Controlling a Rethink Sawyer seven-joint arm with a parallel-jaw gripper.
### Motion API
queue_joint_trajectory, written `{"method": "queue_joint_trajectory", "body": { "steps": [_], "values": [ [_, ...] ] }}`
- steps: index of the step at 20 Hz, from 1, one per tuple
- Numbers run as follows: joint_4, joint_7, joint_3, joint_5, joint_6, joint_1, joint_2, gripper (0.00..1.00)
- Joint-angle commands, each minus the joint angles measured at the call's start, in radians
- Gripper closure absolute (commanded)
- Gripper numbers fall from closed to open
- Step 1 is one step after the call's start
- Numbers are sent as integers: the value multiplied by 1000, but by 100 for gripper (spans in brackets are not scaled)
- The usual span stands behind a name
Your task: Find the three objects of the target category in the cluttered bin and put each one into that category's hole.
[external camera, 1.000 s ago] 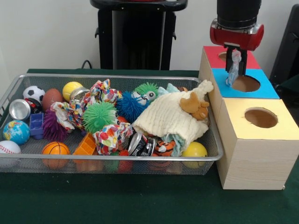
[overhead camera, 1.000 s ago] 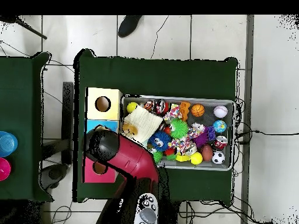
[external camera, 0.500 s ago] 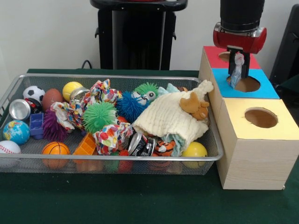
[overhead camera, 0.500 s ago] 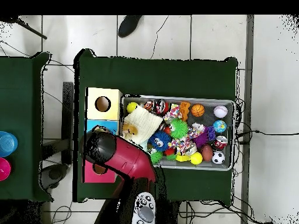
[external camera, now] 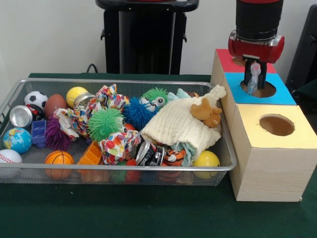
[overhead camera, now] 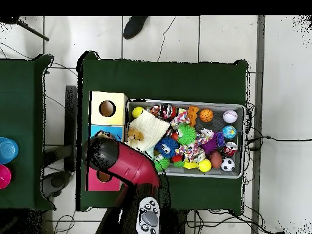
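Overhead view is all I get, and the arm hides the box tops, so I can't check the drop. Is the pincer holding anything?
Observer: Yes. In the front view the pincer is shut on a clear bottle that hangs upright.
Operator: Which hole is it over?
Observer: The blue-topped hole. The bottle's lower end sits at its opening, not at the red or yellow one.
Operator: Any more bottles showing in the bin?
Observer: None that I can see from the front. A cream cloth covers the box end of the wire bin, so one may be hidden.
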Motion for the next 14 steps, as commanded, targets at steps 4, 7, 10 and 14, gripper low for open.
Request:
{"method": "queue_joint_trajectory", "body": {
  "steps": [4, 7, 10, 14],
  "values": [
    [14, 253, 82, 42, -27, -1, 66, 100],
    [10, 256, 85, 52, -36, 3, 70, 100],
    [17, 261, 85, 62, -47, 5, 69, 100],
    [26, 268, 84, 71, -55, 6, 66, 0]
  ]
}}
